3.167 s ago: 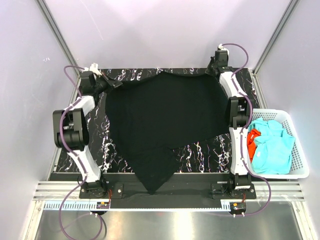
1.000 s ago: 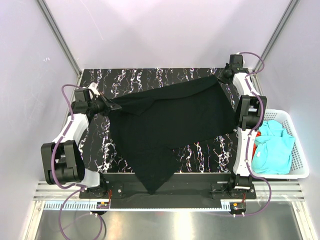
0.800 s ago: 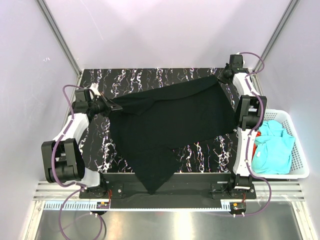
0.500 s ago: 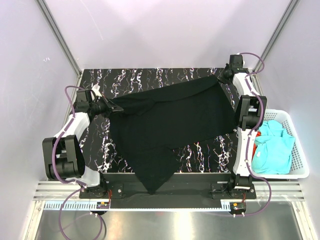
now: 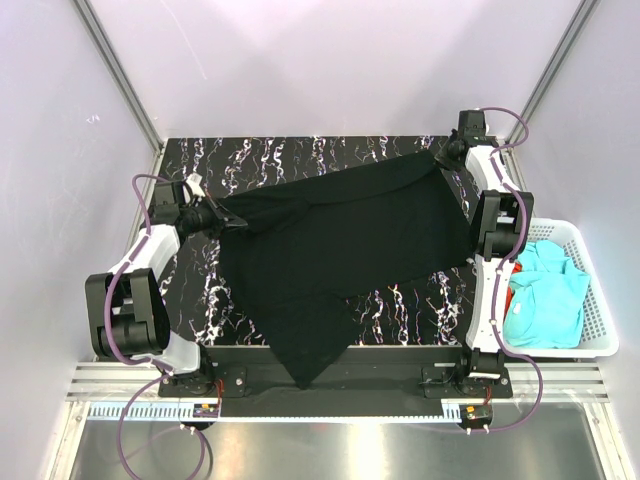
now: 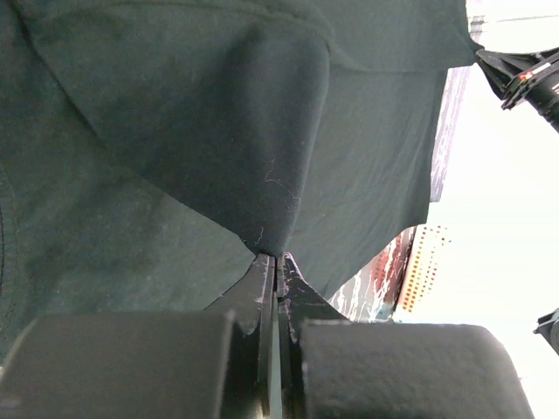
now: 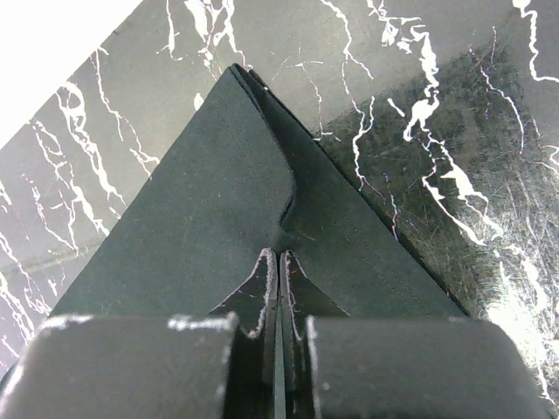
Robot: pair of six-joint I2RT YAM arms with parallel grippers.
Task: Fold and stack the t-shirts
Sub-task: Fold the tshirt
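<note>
The large black t-shirt (image 5: 340, 240) lies spread over the black marbled table (image 5: 250, 155), one corner hanging over the near edge. My left gripper (image 5: 226, 216) is shut on a bunched fold at the shirt's left edge; in the left wrist view (image 6: 276, 255) the cloth rises from the closed tips. My right gripper (image 5: 440, 156) is shut on the shirt's far right corner, and in the right wrist view (image 7: 278, 252) the tips pinch the black cloth (image 7: 210, 201) flat over the table. Turquoise t-shirts (image 5: 548, 295) and a sliver of the orange-red one (image 5: 504, 296) lie in the basket.
The white lattice basket (image 5: 598, 330) stands off the table's right edge beside the right arm. Bare marbled table shows along the far edge and at the near left (image 5: 200, 290) and near right (image 5: 400, 310). Lilac walls enclose the cell.
Over 3.2 s both grippers pulled the shirt's far edge back toward me, folding it over. In the last second the left gripper crept slightly right; the right barely moved.
</note>
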